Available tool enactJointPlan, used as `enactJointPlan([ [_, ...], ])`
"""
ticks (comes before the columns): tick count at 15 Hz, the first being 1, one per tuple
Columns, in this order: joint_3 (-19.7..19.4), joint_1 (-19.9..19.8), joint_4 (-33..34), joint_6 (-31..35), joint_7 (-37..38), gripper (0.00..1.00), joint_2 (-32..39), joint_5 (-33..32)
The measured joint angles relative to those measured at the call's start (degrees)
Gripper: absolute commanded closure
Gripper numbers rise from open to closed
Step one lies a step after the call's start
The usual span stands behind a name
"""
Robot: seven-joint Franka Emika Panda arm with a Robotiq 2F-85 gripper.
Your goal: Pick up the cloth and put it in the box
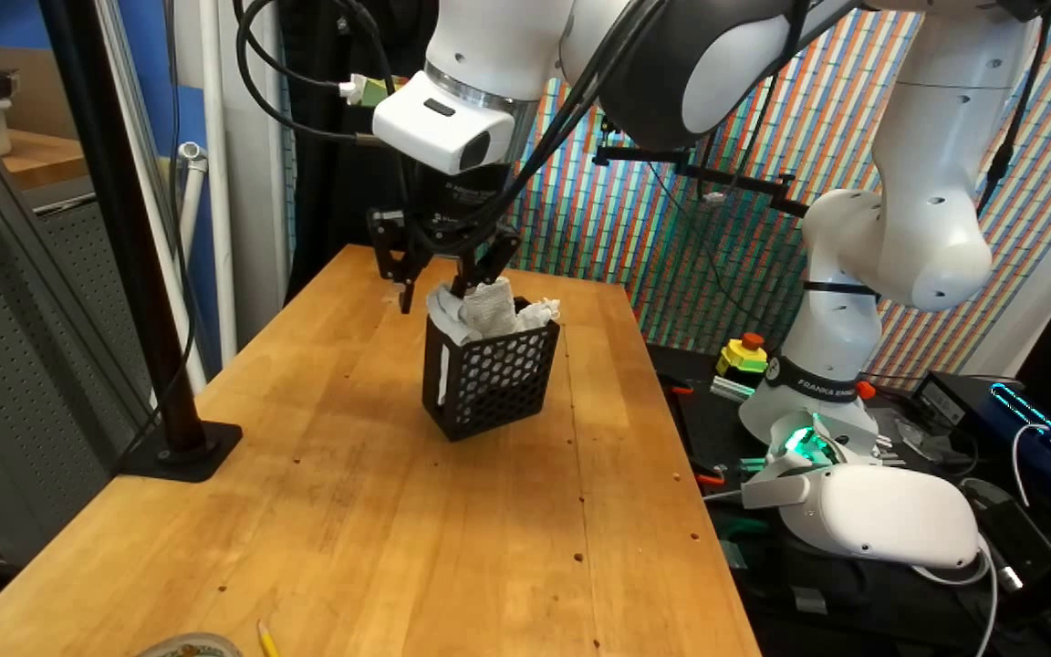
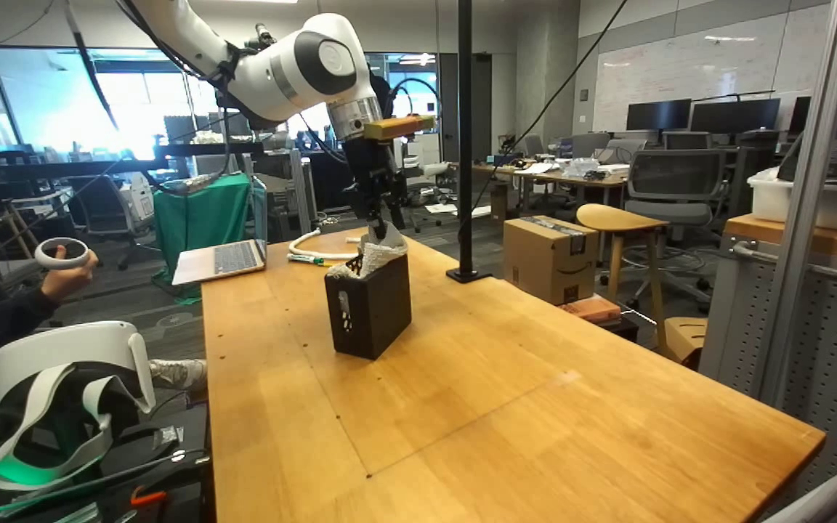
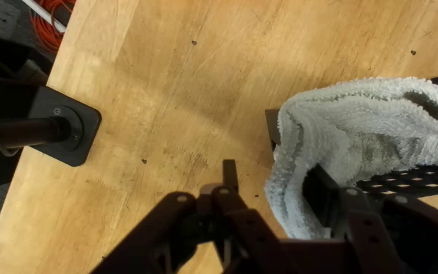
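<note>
You're likely finishing: cloth [image 1: 491,308] sitting in box [image 1: 504,379] below your jaws, top poking out; jaws standing apart; probably tucking, retreating remaining.

cloth [image 1: 489,308]: lower part mostly hidden inside the box [image 1: 503,376]
box: largely covered in the wrist view, cut off at right
gripper [image 1: 433,297]: one fingertip hidden by cloth
pencil [image 1: 268,641]: cut off at bottom of an exterior view
</note>
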Motion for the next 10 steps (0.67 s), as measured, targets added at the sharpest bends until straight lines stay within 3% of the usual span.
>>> enactJointPlan([
  [2, -0.2, -0.12, -0.03, -0.5, 1.07, 0.87, -0.15, -0.21],
  [10, 0.46, 0.54, -5.14, -8.8, 7.1, 0.83, -4.35, -4.29],
])
